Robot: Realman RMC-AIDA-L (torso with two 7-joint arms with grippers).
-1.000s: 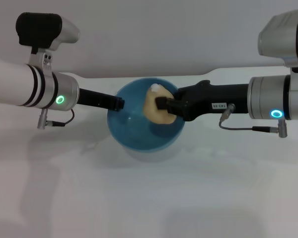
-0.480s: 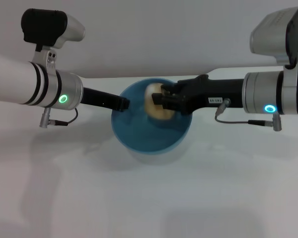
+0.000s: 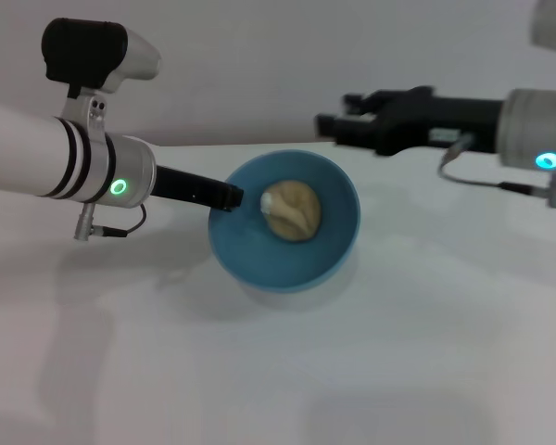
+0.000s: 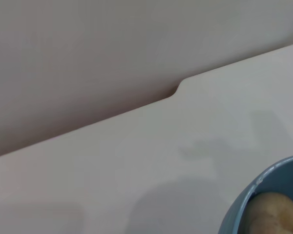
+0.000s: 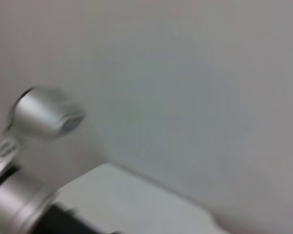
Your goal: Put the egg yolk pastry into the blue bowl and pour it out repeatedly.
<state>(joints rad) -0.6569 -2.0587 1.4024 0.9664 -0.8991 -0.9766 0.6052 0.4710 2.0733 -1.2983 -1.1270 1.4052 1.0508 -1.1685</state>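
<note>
The blue bowl [image 3: 287, 264] is at the middle of the white table, tipped so its inside faces me. The egg yolk pastry [image 3: 292, 210] lies inside it, free of any gripper. My left gripper [image 3: 230, 197] reaches in from the left and is shut on the bowl's left rim. My right gripper [image 3: 332, 120] hangs open and holds nothing, raised behind and to the right of the bowl. The left wrist view catches the bowl's rim [image 4: 263, 180] with the pastry [image 4: 273, 214] inside; that arm's own fingers are out of that view.
The white table [image 3: 278, 371] ends at a pale wall close behind the bowl. A notch in the table's back edge [image 4: 178, 90] shows in the left wrist view. The right wrist view shows the wall, part of the table and my left arm's silver wrist [image 5: 39, 117].
My right gripper let go of the pastry, which now rests in the bowl, and pulled up and back to the right. The left gripper still holds the bowl's rim.
</note>
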